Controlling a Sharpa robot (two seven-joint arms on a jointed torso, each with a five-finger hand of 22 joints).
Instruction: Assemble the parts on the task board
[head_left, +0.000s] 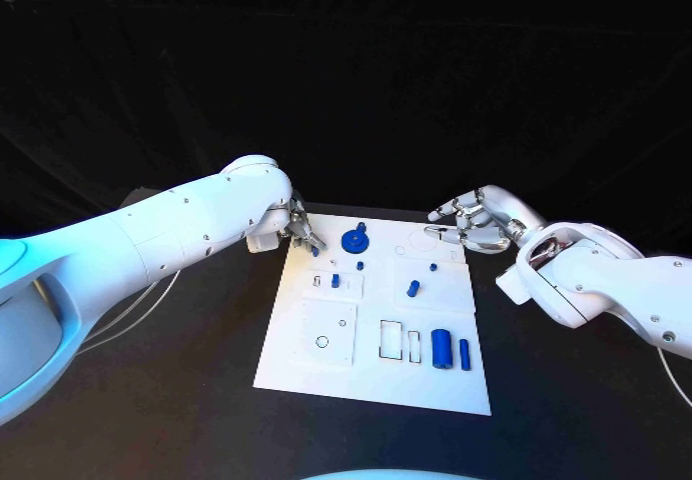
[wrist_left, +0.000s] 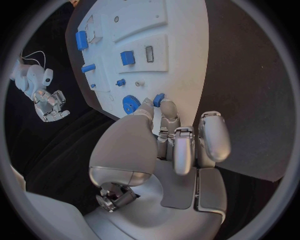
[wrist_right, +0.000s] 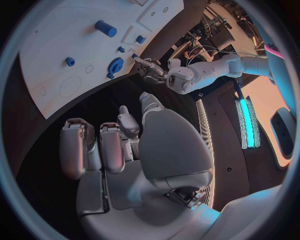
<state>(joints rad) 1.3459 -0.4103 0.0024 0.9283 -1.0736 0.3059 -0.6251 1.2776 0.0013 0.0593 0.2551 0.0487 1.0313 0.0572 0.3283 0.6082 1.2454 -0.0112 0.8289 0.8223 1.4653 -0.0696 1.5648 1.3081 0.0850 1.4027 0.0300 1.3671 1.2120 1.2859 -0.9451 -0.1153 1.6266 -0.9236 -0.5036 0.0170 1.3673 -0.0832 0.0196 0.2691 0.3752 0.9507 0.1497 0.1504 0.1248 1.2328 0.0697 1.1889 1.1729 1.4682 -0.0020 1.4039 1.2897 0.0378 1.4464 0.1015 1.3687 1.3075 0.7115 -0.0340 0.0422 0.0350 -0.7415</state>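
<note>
At the left, the left hand (head_left: 300, 234) reaches over the white board's (head_left: 361, 370) far left corner, fingertips pinching a small blue piece (wrist_left: 159, 99). A blue gear (head_left: 353, 241) lies just beside it on the board. Farther right, the right hand (head_left: 473, 224) hovers at the far right corner, fingers loosely curled and empty.

**Far corners of the board crowded, near side open**

The left hand (head_left: 299, 232) sits at the task board's (head_left: 303, 365) far left corner, fingertips just beside the blue gear (head_left: 353, 241) and a small blue piece (wrist_left: 159, 98). The right hand (head_left: 469, 222) hangs off the far right corner over bare bench (head_left: 577, 400). Between them lies a gap. Two blue cylinders (head_left: 451, 350) stand near the board's near right.
</note>
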